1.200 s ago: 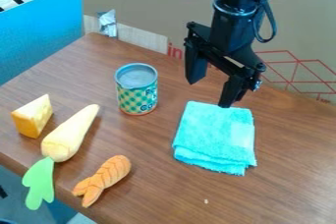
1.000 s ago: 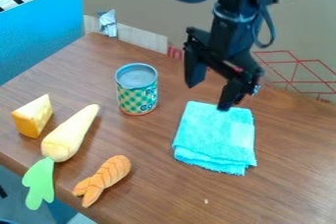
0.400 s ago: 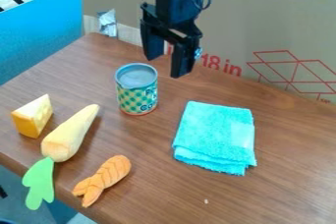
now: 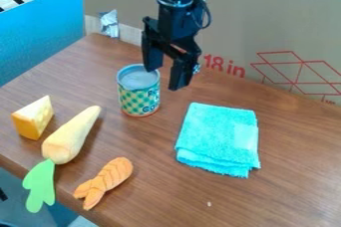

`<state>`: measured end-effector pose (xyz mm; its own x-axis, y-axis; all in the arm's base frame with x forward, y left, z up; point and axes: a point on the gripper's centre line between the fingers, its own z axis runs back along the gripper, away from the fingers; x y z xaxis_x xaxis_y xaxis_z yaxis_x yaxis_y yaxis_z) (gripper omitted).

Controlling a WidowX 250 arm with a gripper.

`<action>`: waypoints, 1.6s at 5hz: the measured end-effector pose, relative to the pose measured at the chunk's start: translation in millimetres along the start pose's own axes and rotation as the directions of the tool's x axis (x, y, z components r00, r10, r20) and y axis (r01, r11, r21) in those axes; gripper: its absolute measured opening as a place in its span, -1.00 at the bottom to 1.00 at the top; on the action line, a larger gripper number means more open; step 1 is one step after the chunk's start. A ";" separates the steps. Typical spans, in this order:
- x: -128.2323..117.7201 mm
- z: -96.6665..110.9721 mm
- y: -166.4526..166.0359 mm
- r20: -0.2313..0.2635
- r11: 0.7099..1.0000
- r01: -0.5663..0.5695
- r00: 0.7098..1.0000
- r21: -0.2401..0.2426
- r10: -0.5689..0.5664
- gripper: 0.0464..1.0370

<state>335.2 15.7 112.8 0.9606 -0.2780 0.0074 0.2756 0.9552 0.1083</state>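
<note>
From my end, the pincer (image 4: pixel 165 76) has just swung away from the far edge of the folded turquoise cloth (image 4: pixel 218 139) and across to the tin can (image 4: pixel 139 94), then dropped a little in the last moment. Its two fingers are spread well apart with nothing between them. One fingertip overlaps the can's rim on my screen and the other hangs off to the right of it; I can't tell from this angle whether the nearer one touches metal or is merely passing above or behind. The can stands upright on the wooden surface (image 4: pixel 286 186), top facing up, and hasn't budged while I moved. To me the shift makes the can the thing I'm lined up nearest, and the cloth now looks out of play. The spread seems off-centre for a grip, so I'd judge the alignment to be unfinished, and lowering straight from here might knock the rim. Everything else lies where it did: the cheese wedge (image 4: pixel 33 117) at the left, the pale toy root vegetable (image 4: pixel 70 136) with its green top beside it, running towards the near edge, and the orange ridged toy (image 4: pixel 104 182), perhaps a shrimp, in front of the can.
</note>
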 end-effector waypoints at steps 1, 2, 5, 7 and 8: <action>-7.0 -9.9 6.3 -0.070 0.999 -0.017 0.997 0.034 0.020 0.93; -11.0 -11.0 23.8 -0.112 0.999 -0.026 0.993 0.024 0.028 0.93; -6.6 -33.7 34.8 -0.157 0.999 -0.051 0.986 -0.019 0.047 0.93; 6.1 -38.8 27.5 -0.125 0.999 -0.021 0.992 -0.048 0.015 0.93; 8.2 -41.7 38.5 -0.145 0.998 -0.056 0.988 -0.030 0.051 0.93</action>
<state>355.2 54.4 75.5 0.9685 -0.2114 -0.1313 0.2226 0.9718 0.0776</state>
